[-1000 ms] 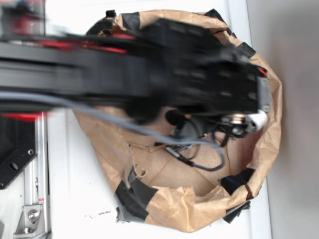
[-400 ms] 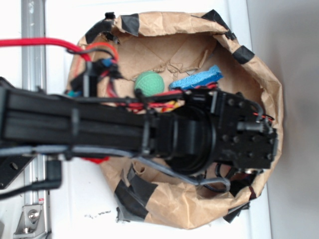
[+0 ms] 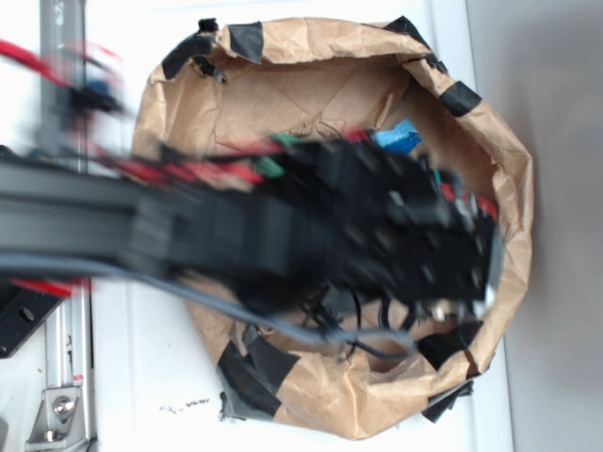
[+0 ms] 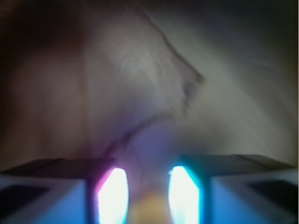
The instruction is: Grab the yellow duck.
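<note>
The wrist view is blurred. A small yellow blob, the yellow duck (image 4: 148, 212), sits between my two glowing fingertips (image 4: 112, 196) at the bottom edge. My gripper (image 4: 148, 186) stands narrowly closed around it, with crumpled brown paper ahead. In the exterior view my arm is motion-blurred across the paper bag (image 3: 311, 38), and the gripper (image 3: 466, 287) is near the bag's right wall. The arm hides the duck there.
The blue sponge (image 3: 396, 139) shows partly above the arm inside the bag. A sliver of the green ball (image 3: 271, 166) shows at the arm's edge. Black tape patches (image 3: 254, 367) line the bag's rim. A metal rail (image 3: 66, 377) runs along the left.
The arm swung from the bag's upper part to its lower part. It has since shifted back up a little, in blurred motion, and covers most of the green ball and sponge.
</note>
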`<state>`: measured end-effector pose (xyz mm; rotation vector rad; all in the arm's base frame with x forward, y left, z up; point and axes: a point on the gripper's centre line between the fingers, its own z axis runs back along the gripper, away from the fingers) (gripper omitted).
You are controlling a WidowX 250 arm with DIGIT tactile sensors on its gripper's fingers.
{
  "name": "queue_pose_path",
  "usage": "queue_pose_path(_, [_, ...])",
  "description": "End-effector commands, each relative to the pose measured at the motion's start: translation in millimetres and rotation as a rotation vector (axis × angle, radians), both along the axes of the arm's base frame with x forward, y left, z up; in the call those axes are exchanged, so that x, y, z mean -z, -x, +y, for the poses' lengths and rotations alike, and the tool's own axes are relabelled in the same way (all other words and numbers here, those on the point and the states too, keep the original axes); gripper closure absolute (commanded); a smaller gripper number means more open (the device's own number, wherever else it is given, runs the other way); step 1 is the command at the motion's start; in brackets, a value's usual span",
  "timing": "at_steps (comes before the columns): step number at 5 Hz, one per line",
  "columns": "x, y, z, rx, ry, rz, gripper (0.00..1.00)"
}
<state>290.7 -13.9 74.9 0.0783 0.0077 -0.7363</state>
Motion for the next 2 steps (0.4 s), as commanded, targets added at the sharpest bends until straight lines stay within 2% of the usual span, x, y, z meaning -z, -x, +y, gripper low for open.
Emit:
queue_pose_path(1, [-25.6, 15.6, 18.1, -0.078, 0.05, -0.049, 0.0])
queue_pose_path(2, [9.9, 23.2, 10.8, -0.049, 0.035, 0.025, 0.0])
